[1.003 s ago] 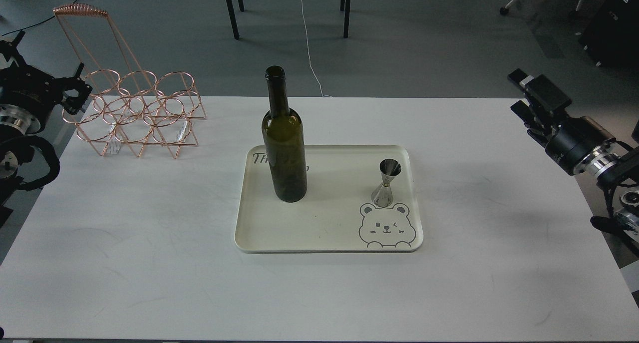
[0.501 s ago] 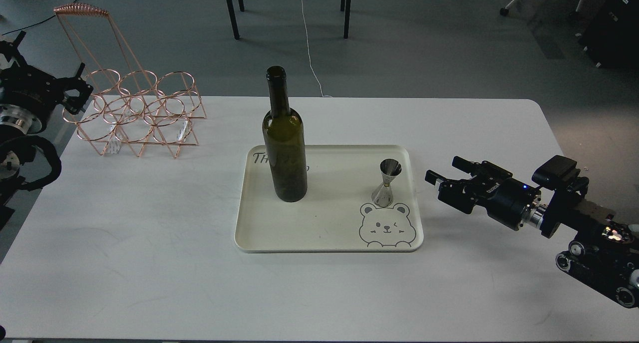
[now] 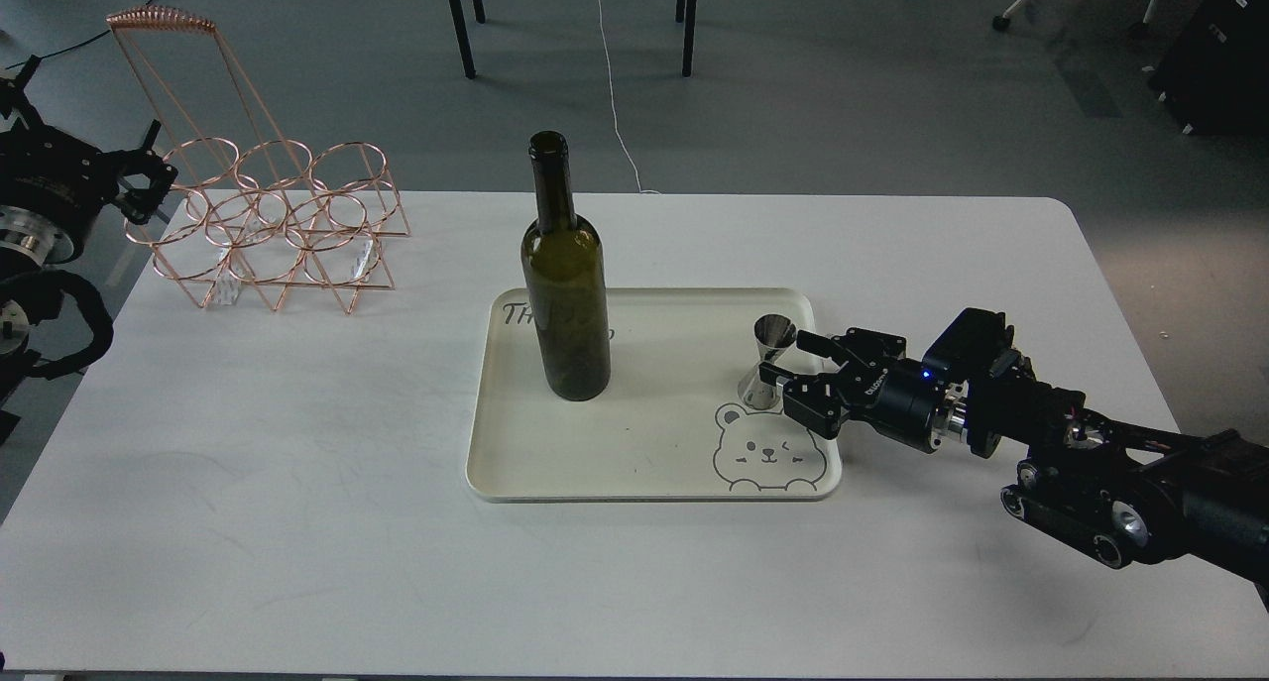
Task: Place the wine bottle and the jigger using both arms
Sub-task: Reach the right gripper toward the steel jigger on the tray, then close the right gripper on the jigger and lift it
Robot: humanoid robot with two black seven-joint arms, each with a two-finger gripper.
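The dark olive-green wine bottle (image 3: 564, 294) stands upright on the left part of a cream tray (image 3: 634, 463). The small silver jigger (image 3: 767, 361) stands upright on the tray's right side, above a bear drawing. My right gripper (image 3: 788, 359) is open, its fingers reaching in from the right, one on each side of the jigger's waist, not closed on it. My left gripper (image 3: 149, 180) is at the far left edge beside the wire rack, far from the bottle; its fingers are dark and hard to tell apart.
A copper wire bottle rack (image 3: 268, 215) stands at the table's back left. The white table (image 3: 297, 522) ends at the right about (image 3: 1140, 364). Chair legs and cables lie on the floor behind.
My right arm swung down from the table's right edge and moved left across the table until its open gripper reached the jigger. The left arm barely shifted. Bottle and jigger have not moved.
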